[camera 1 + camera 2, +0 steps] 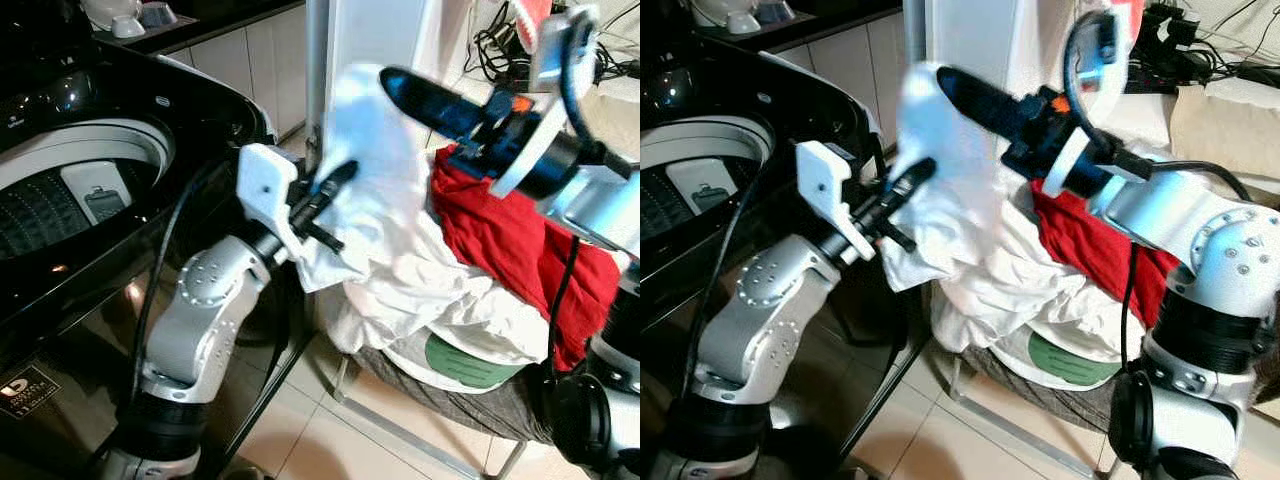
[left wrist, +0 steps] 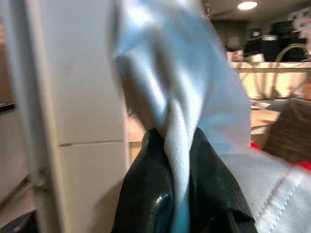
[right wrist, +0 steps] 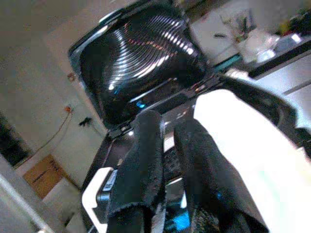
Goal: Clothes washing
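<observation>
A soft, light white garment [image 1: 385,215] is lifted from the laundry basket [image 1: 470,405], pinched by the left gripper [image 1: 325,195]. The right gripper [image 1: 970,95], fingers nearly together, is raised beside it. A bunched fold is best gripped.

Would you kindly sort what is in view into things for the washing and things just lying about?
For the washing: white garment pinched in the left claw, red garment, washing machine, right claw.
Lying about: cables, dishes.
</observation>
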Controlling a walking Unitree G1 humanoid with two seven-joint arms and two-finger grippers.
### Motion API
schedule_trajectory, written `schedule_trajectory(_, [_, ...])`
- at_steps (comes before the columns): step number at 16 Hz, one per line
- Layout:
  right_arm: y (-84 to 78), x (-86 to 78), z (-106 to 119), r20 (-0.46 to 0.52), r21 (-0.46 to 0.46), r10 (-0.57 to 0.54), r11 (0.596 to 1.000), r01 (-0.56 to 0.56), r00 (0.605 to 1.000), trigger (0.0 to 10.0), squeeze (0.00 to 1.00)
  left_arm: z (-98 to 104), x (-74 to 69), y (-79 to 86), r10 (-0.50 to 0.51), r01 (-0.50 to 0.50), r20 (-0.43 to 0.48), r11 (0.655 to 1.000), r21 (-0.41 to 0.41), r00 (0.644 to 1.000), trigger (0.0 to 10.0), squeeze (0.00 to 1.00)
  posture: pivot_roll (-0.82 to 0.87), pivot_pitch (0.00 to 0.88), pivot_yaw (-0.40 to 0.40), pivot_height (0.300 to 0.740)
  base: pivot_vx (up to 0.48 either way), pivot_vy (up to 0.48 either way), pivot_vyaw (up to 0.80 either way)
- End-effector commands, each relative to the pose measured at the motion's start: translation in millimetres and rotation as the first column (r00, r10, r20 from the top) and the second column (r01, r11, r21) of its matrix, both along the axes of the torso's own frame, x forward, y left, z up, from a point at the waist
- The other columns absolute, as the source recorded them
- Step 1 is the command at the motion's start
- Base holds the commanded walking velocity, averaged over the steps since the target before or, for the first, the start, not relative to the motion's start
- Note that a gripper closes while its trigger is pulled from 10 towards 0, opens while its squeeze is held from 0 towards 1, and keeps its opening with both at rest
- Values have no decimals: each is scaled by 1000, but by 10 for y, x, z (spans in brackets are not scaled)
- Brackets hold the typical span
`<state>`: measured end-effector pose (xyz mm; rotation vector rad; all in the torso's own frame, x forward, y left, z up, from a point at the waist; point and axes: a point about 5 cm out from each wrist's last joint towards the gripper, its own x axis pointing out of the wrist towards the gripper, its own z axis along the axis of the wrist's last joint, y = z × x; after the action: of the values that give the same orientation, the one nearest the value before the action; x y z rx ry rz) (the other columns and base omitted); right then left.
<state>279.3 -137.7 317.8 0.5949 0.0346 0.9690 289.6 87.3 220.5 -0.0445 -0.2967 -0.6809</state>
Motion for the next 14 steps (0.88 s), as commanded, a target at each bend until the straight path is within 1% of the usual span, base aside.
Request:
schedule_trajectory(1, [-75, -11, 47, 31, 10, -53, 999, 52, 998, 10000, 1000, 96, 27, 22, 21, -20, 29, 1000, -4, 999, 0, 0, -26, 0, 1, 740, 0, 0, 0])
schedule_trajectory(2, [-235, 70, 85, 43, 23, -220, 975, 219, 975, 10000, 1000, 108, 43, 71, 56, -56, 31, 998, -7, 998, 0, 0, -27, 0, 9, 740, 0, 0, 0])
schedule_trajectory(3, [-428, 160, 102, 60, -6, -421, 907, 422, 905, 10000, 1000, 140, 72, 128, 111, -110, 38, 994, -16, 993, 0, 0, -26, 0, 12, 740, 0, 0, 0])
schedule_trajectory(4, [-559, 196, 123, 94, -29, -543, 836, 547, 834, 10000, 106, 208, 115, 202, 186, -184, 60, 982, -29, 981, 0, 0, -27, 0, 16, 740, 0, 0, 0])
schedule_trajectory(5, [-607, 184, 135, 162, -82, -603, 780, 620, 781, 10000, 0, 325, 172, 323, 311, -308, 101, 950, -45, 945, 0, 0, -30, 0, 22, 740, 0, 0, 0])
schedule_trajectory(6, [-558, 148, 105, 250, -173, -605, 740, 650, 756, 10000, 0, 502, 208, 459, 425, -419, 158, 905, -72, 891, 0, 0, -34, 0, 28, 740, 0, 0, 0])
schedule_trajectory(7, [-462, 109, 53, 298, -215, -573, 739, 639, 763, 10000, 0, 702, 224, 576, 512, -505, 220, 858, -90, 830, 0, 0, -35, 0, 29, 740, 0, 0, 0])
schedule_trajectory(8, [-362, 96, -48, 301, -236, -555, 744, 625, 775, 10000, 0, 893, 230, 622, 549, -541, 244, 834, -103, 800, 9569, 0, -28, 0, 27, 740, 0, 0, 0])
schedule_trajectory(9, [-362, 96, -48, 301, -236, -555, 744, 625, 775, 10000, 0, 893, 230, 622, 549, -541, 244, 834, -103, 800, 9569, 0, -28, 0, 27, 740, 0, 0, 0])
schedule_trajectory(10, [-292, 106, -137, 302, -245, -555, 740, 626, 775, 10000, 0, 948, 238, 589, 543, -543, 237, 837, -71, 806, 10000, 0, -21, 0, 22, 740, 0, 0, 0])
schedule_trajectory(11, [-213, 124, -212, 330, -277, -549, 721, 635, 768, 10000, 0, 936, 218, 511, 524, -530, 249, 847, -47, 815, 10000, 0, -20, 0, 21, 740, 0, 0, 0])
schedule_trajectory(12, [-163, 135, -245, 345, -288, -549, 710, 643, 761, 10000, 0, 915, 220, 488, 536, -542, 241, 839, -51, 809, 10000, 0, -18, 0, 19, 740, 0, 0, 0])
schedule_trajectory(13, [-140, 138, -242, 349, -274, -559, 706, 653, 752, 10000, 0, 899, 230, 501, 560, -560, 221, 825, -70, 798, 10000, 0, -15, 0, 16, 740, 0, 0, 0])
schedule_trajectory(14, [-124, 141, -237, 354, -260, -569, 702, 663, 742, 10000, 0, 882, 233, 499, 567, -564, 206, 822, -80, 797, 10000, 0, -15, 0, 16, 740, 0, 0, 0])
